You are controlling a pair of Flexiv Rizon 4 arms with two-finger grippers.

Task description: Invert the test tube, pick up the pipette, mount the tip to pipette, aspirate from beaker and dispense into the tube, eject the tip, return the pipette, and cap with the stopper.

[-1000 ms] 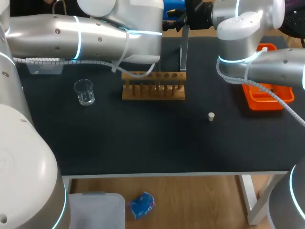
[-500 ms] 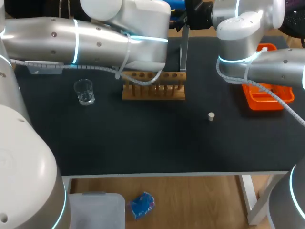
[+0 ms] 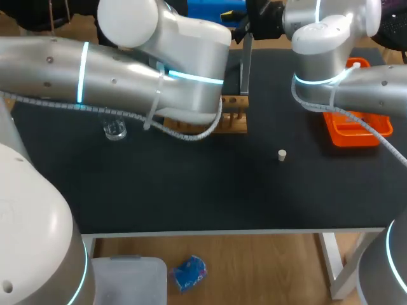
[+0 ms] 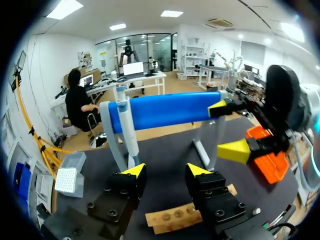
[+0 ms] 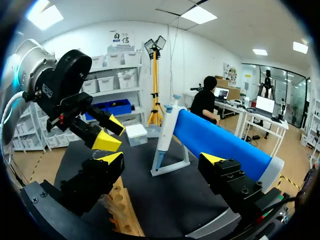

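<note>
The pipette (image 5: 163, 137) hangs upright on its stand (image 3: 245, 63) at the back of the black table. My left gripper (image 4: 166, 171) hovers over the wooden rack (image 4: 175, 217), open, with nothing between its fingers; the pipette (image 4: 126, 127) stands ahead of it. My right gripper (image 5: 161, 159) is open and empty, level with the stand and pointing across at the left gripper (image 5: 112, 134). The beaker (image 3: 114, 130) shows partly under my left arm. The white stopper (image 3: 282, 154) lies alone right of the rack (image 3: 234, 117). I cannot make out a test tube.
An orange tray (image 3: 350, 130) sits at the right. A white tip box (image 4: 66, 179) stands near the table's left edge. A long blue padded bar (image 4: 165, 111) runs across the far side behind the stand. My left arm hides most of the rack from above.
My left arm has swung forward and to the right, now covering most of the rack and part of the beaker. The right arm has stayed put.
</note>
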